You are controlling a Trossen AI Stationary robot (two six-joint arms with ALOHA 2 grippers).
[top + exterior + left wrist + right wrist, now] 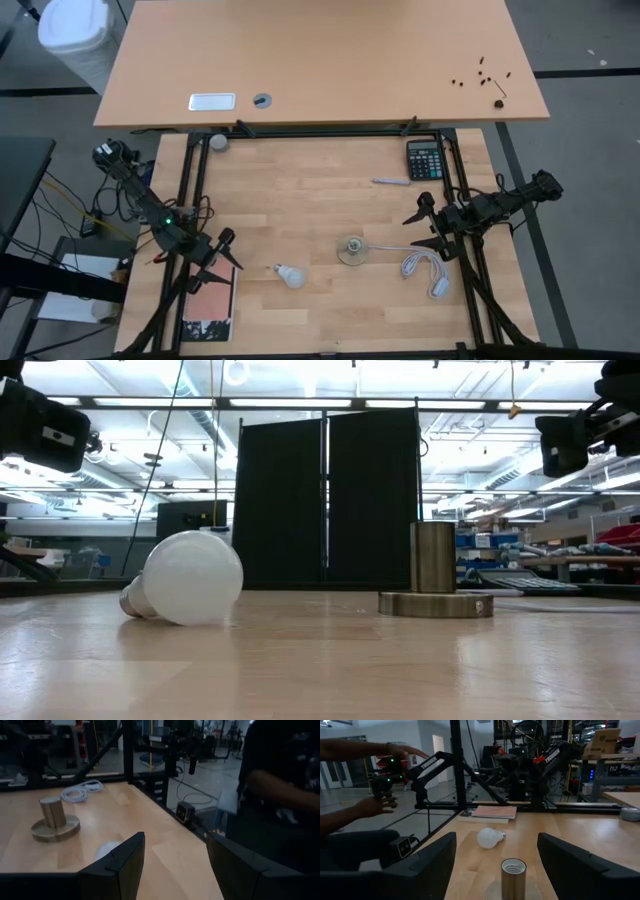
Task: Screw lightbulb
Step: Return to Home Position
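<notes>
The bulb [185, 577] lies on its side on the tabletop [300, 190], free of both pincers, its screw base turned toward the left pincer [230, 252]. That pincer hovers at the tabletop's edge, fingers spread wide and holding nothing, with the bulb near, ahead of it. The right pincer [420, 228] hangs at the opposite edge, its fingers likewise parted and empty. Ahead of it stands the socket [351, 249], upright, with the bulb beyond and apart from it. A coiled white cord [420, 265] lies just beside the right pincer.
</notes>
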